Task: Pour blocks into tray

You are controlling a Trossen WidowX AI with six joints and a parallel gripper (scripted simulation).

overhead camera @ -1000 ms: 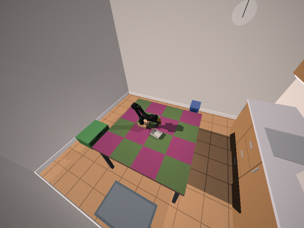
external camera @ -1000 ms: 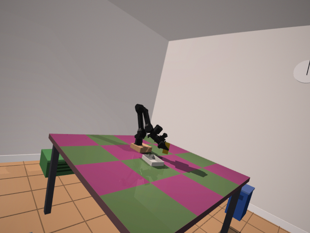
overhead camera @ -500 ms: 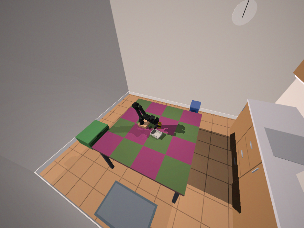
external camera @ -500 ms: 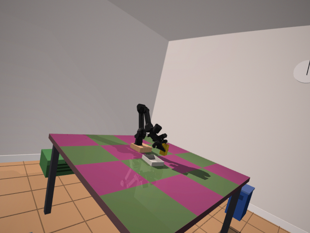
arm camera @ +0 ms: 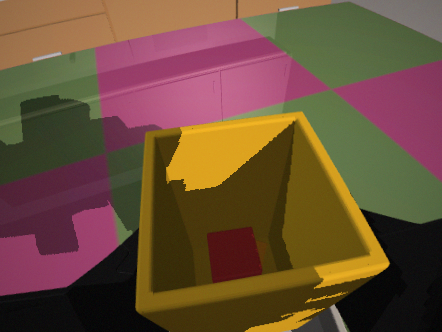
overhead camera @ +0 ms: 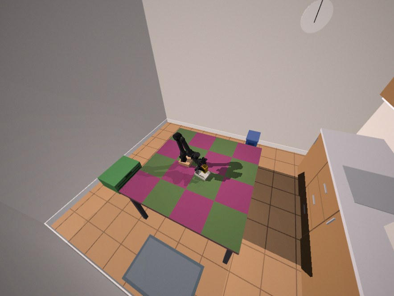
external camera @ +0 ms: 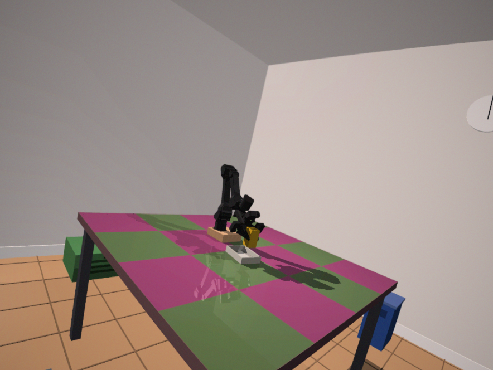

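The fingers point(overhead camera: 203, 165) point(external camera: 254, 234) grip the cup point(overhead camera: 204, 168) point(external camera: 250, 237) point(arm camera: 260, 295), nearly upright, mouth up, at the tray's point(overhead camera: 206, 178) point(external camera: 250, 261) point(arm camera: 338, 320) far right side in the exterior view, presumably keeping the red block point(arm camera: 234, 254) inside until it can be tipped out over the tray.

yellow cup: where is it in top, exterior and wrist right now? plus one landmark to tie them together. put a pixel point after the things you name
Top: yellow cup point(overhead camera: 204, 168) point(external camera: 251, 237) point(arm camera: 260, 280), just below and right of center, at the gripper point(overhead camera: 203, 166) point(external camera: 250, 234).
Exterior: right of center, lower half, above and behind the tray's far end.
Wrist: large, lower center, open end facing the camera.
Shared landmark: green-and-magenta checkered tabletop point(overhead camera: 194, 210) point(external camera: 279, 306) point(arm camera: 200, 95).
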